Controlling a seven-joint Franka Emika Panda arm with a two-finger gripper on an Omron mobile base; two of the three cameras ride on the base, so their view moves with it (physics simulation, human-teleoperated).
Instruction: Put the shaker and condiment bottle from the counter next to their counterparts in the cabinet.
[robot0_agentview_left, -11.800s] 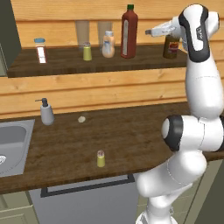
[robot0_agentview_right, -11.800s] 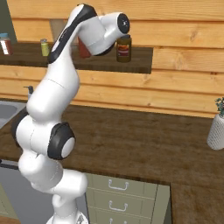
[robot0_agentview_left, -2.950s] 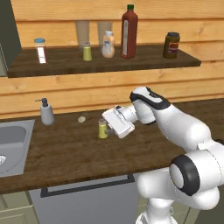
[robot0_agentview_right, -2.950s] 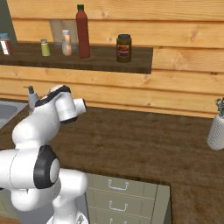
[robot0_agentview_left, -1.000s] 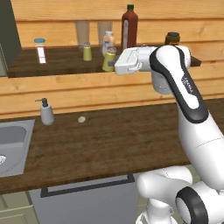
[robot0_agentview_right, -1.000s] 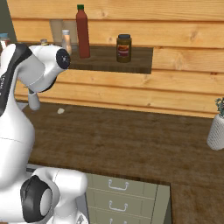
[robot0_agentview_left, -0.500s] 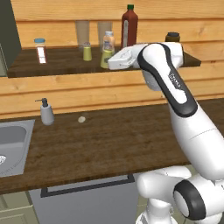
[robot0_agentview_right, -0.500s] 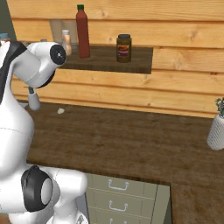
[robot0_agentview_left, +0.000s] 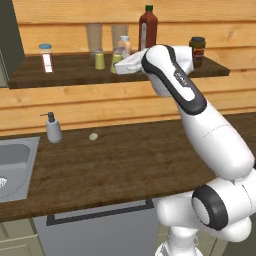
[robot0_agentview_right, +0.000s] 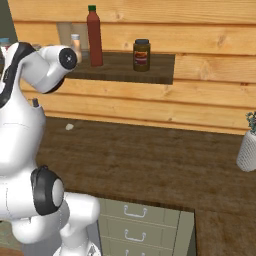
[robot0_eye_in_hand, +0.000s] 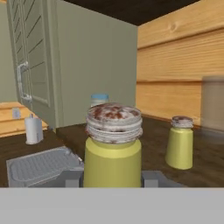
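My gripper (robot0_agentview_left: 118, 64) is shut on the yellow-green shaker (robot0_agentview_left: 116, 58), holding it over the front of the cabinet (robot0_agentview_left: 65, 75) shelf. In the hand view this shaker (robot0_eye_in_hand: 113, 148) stands upright between my dark fingertips (robot0_eye_in_hand: 70, 177), its speckled cap on top. A second, alike shaker (robot0_agentview_left: 100, 60) stands on the shelf a little to the left, seen also as the shaker (robot0_eye_in_hand: 180, 142) at right in the hand view. The tall red condiment bottle (robot0_agentview_left: 148, 28) stands on the shelf behind my hand, also as the condiment bottle (robot0_agentview_right: 93, 35). The dark counter (robot0_agentview_left: 125, 165) lies below.
On the shelf stand a peach bottle (robot0_agentview_left: 125, 45), a brown jar (robot0_agentview_left: 197, 50), a blue-capped jar (robot0_agentview_left: 46, 57) and two clear glasses (robot0_agentview_left: 94, 38). On the counter are a grey soap dispenser (robot0_agentview_left: 52, 129), a small pale lump (robot0_agentview_left: 93, 136) and the sink (robot0_agentview_left: 15, 160). A white vase (robot0_agentview_right: 247, 150) stands far right.
My hand has carried the shaker a little further left and in over the shelf, closer to the other shaker. The grip has stayed shut.
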